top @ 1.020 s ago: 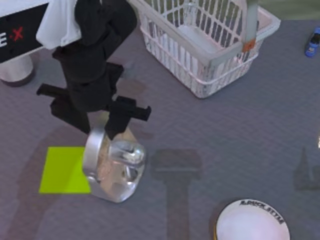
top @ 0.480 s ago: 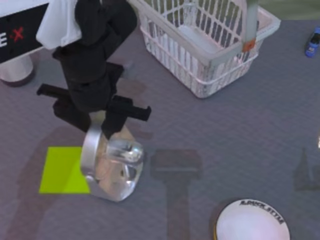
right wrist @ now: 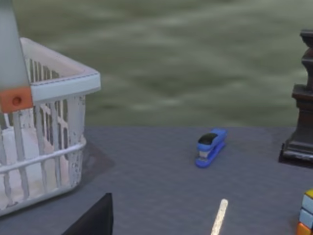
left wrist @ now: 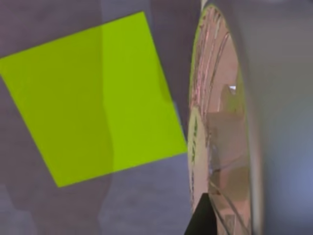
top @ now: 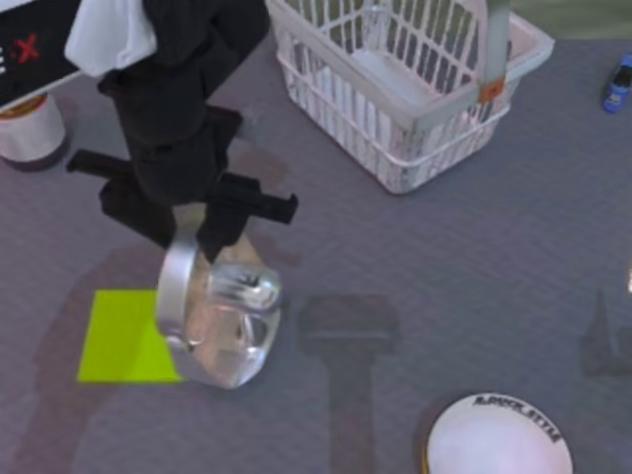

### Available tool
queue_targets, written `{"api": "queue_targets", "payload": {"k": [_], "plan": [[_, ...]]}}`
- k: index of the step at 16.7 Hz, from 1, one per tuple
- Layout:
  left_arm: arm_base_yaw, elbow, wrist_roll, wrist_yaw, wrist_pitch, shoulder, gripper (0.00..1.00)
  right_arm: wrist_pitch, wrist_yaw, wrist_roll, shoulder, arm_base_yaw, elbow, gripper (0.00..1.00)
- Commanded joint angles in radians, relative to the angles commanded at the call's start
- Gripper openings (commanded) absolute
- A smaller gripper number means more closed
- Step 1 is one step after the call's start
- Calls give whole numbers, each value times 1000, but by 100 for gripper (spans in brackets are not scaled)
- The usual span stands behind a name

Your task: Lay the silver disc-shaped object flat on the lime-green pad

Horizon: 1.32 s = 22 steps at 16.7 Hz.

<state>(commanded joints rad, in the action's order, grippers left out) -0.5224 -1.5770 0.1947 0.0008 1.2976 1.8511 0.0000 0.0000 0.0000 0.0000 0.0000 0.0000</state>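
The silver disc-shaped object [top: 222, 321] stands on edge, its thick metal rim turned toward the left and its clear glassy base toward the right. My left gripper [top: 193, 242] is shut on its upper part from above. In the top view its rim overlaps the right edge of the lime-green pad [top: 118, 336]. The left wrist view has the pad [left wrist: 98, 98] beside the disc's face [left wrist: 220, 122], with one black fingertip [left wrist: 203, 223] against the disc. My right gripper [right wrist: 159, 220] is parked off the top view's right side, open and holding nothing.
A white basket [top: 415, 109] stands at the back middle. A white round lid with black lettering [top: 499, 439] lies at the front right. At the back left is a brown-lidded white jar [top: 30, 128]. A blue stapler [top: 617, 84] sits at the far right.
My left gripper has barely moved the disc, and its rim still overlaps the pad's right edge. The right arm has not moved.
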Motion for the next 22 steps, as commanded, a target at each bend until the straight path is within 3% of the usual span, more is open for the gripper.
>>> {"api": "queue_targets", "payload": {"k": [5,10,13,17,22], "plan": [[12,-126,1,0,128,-2,0,0,0,0,0,0,0,100],[8,-128,0,0,130,-2,0,0,0,0,0,0,0,100],[14,-117,65,0,135,-3,0,0,0,0,0,0,0,100],[38,-91,299,1,142,-14,0,0,0,0,0,0,0,100],[88,-36,775,2,140,-55,0,0,0,0,0,0,0,100]]}}
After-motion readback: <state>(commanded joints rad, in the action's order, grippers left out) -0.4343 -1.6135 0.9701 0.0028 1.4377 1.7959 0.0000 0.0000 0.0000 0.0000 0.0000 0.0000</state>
